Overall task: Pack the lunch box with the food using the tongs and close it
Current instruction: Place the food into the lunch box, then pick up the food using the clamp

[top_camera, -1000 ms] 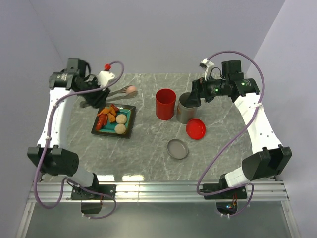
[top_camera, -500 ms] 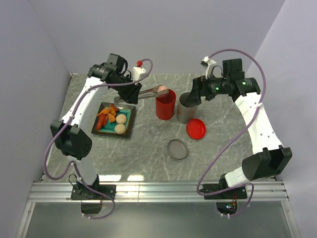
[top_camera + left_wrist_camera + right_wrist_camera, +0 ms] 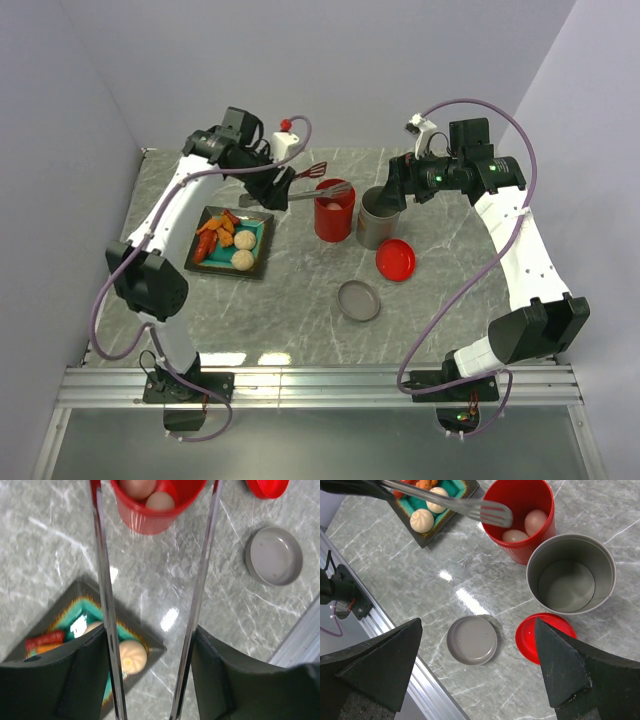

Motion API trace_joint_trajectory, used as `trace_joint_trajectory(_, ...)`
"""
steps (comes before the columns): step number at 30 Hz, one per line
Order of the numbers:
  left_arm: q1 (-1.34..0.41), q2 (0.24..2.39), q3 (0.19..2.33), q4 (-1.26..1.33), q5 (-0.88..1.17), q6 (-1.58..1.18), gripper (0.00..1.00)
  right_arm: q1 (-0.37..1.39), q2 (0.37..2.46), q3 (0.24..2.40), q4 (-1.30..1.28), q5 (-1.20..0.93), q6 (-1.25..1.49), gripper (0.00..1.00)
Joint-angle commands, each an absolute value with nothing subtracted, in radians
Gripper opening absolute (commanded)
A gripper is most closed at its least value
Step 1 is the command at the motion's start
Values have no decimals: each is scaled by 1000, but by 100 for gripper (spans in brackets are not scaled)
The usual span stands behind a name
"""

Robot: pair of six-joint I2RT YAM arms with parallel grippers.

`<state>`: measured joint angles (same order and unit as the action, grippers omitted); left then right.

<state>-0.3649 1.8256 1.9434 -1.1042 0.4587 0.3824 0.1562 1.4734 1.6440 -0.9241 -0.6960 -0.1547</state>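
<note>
The red lunch box (image 3: 334, 212) stands upright mid-table with a beige ball (image 3: 515, 536) and a pinkish ball (image 3: 536, 521) of the food inside. My left gripper (image 3: 283, 184) is part open on the tongs (image 3: 303, 193). Each slim metal arm (image 3: 104, 580) rests against a finger, and the arms are spread apart. Their tip (image 3: 495, 514) hangs empty over the box rim. More food lies on the dark tray (image 3: 222, 271): beige buns (image 3: 243, 259) and orange and red bits (image 3: 212, 235). My right gripper (image 3: 390, 197) hovers open over the grey tin (image 3: 375, 225).
The red lid (image 3: 395, 261) lies flat to the right of the box, near the grey tin. A grey lid (image 3: 359, 300) lies nearer the front. The table's metal rail (image 3: 385, 625) runs along the near edge.
My left arm swung right from above the tray to the lunch box with a pinkish ball in the tongs. The tongs have spread and the ball now lies in the box. The right arm stayed still.
</note>
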Motion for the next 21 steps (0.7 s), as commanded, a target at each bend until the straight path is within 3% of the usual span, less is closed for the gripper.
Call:
trace_joint_trajectory(1,-307,1649,1886,-1114,511,383,63,150,1453,1681,-928,-690,-172,100)
trace_joint_trajectory(6,-171,1430,1711,-1236,534,494,63,150,1436,1663,-934,-703,-183,100)
trace_joint_trajectory(13,33,1159,1316,-1259,417,624,64,152,1437,1641,-940,-724,-190,100)
trace_joint_trajectory(21,155,1034,1103,-1256,342,669,65,152,1442,1646,-945,-738,-193,100)
